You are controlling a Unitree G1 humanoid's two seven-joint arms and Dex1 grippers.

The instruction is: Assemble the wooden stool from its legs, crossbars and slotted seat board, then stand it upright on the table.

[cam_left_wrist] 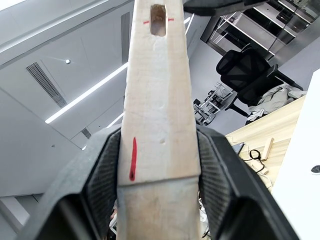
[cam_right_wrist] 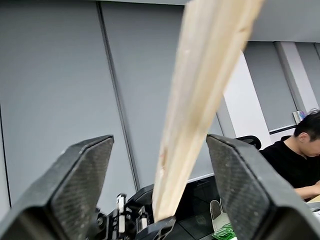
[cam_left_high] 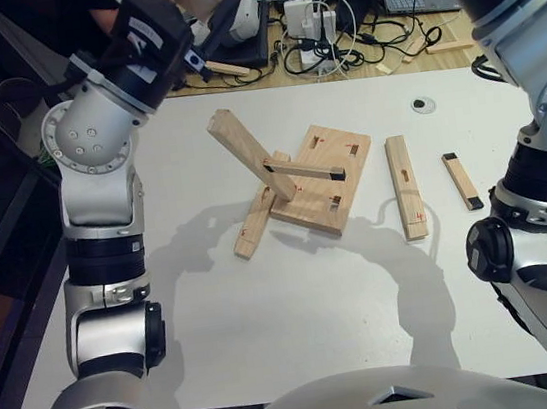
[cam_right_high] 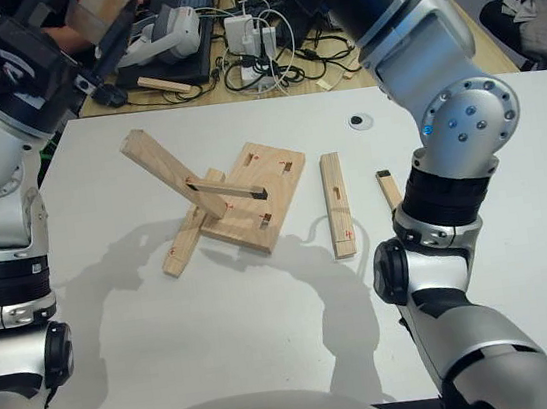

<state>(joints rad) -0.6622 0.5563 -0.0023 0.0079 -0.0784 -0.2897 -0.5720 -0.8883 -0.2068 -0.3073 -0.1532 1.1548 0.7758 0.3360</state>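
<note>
Left arm: you have it rising from the near left, bent at the elbow above the table's left edge, with the forearm lifted toward the far left corner.
Left gripper (cam_left_wrist: 160, 170): its black ribbed pads (cam_left_wrist: 105, 170) are clamped on both sides of a pale wooden leg (cam_left_wrist: 157, 90) with a red stroke and a slot farther along it. The leg runs lengthwise out from between the fingers.
Right arm: it climbs from the near right and folds at the elbow. The forearm reaches high past the far right edge of the table.
Right gripper (cam_right_wrist: 161, 170): the dark textured pads (cam_right_wrist: 82, 192) stand wide apart. A thin pale wooden stick (cam_right_wrist: 200, 75) passes up between them, and you cannot tell whether it touches either pad.
White table (cam_left_high: 271, 336): your remaining parts lie in its middle and right.
Slotted square seat board (cam_left_high: 314, 204): it lies flat at the centre.
Tilted wooden leg (cam_left_high: 246, 148): it leans up toward the far left, with its lower end at the board's left edge.
Dark-tipped crossbar (cam_left_high: 304, 169): it juts from that leg rightward over the board.
Flat wooden leg (cam_left_high: 256, 225): it lies at the board's left edge, beneath the tilted one.
Loose slotted leg (cam_left_high: 405, 187): it lies flat just right of the board.
Short bar with black ends (cam_left_high: 461, 181): it lies farther right, apart from the loose leg.
</note>
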